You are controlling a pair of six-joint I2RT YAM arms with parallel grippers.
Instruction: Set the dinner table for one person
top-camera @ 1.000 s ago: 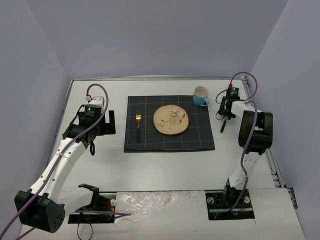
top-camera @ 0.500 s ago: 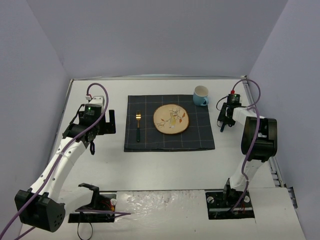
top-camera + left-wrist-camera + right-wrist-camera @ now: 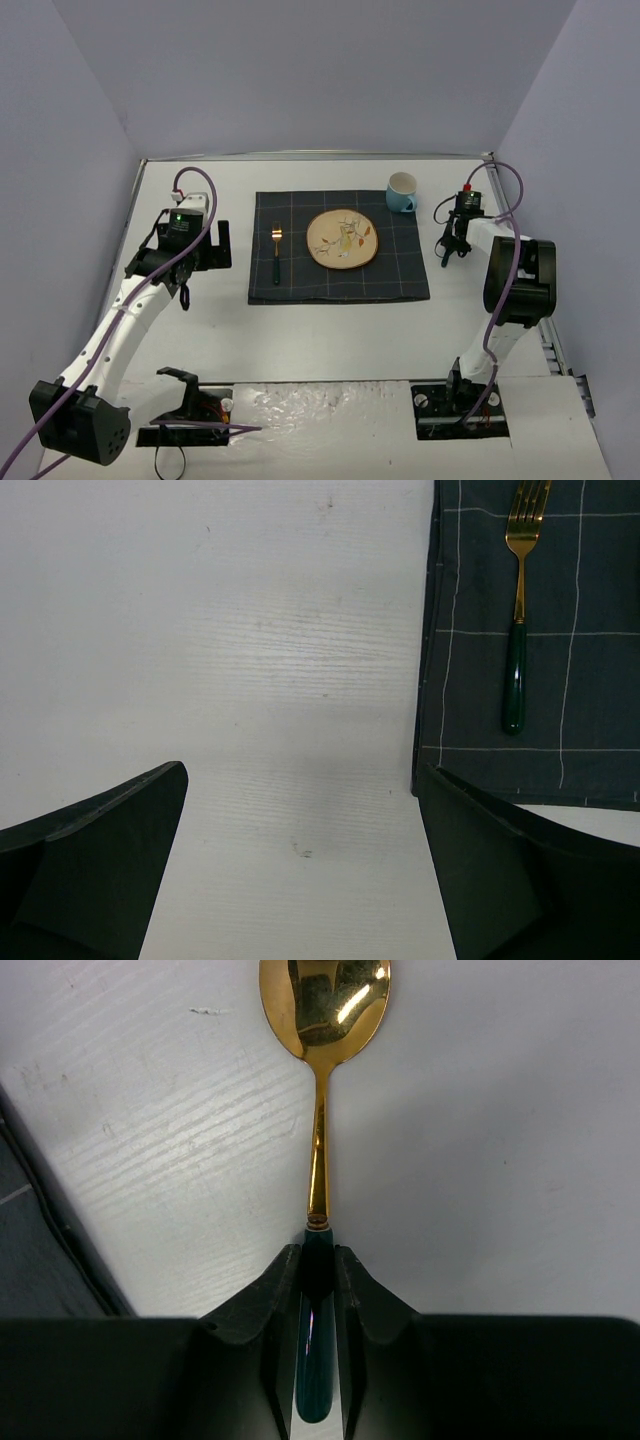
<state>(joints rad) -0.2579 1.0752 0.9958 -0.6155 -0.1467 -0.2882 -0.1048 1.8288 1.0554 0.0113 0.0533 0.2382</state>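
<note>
Top view: the table [image 3: 340, 330] is white, with a thin rim along its far and side edges. A dark mat [image 3: 338, 285] lies mid-table with bare white on all four sides, widest on the near side and the left. On the mat, a plate [image 3: 342, 239] sits at the centre and a fork [image 3: 276, 254] lies near the left edge, parallel to it. A cup [image 3: 401, 192] stands on the mat near its far right corner. The right gripper [image 3: 450, 248] is over the narrow strip between the mat's right edge and the table's rim, near the cup. The left arm [image 3: 130, 310] reaches over the left strip, apart from the mat.

Left wrist: the left gripper [image 3: 302, 780] has its jaws wide apart, with nothing between them and bare table beneath. The mat's near left corner is by the right finger.

Right wrist: the right gripper is clamped on the green handle of a spoon [image 3: 320, 1110]. Its gold bowl points ahead over bare table, with the mat's edge just beside at lower left. Whether the spoon touches the table, I cannot tell.
</note>
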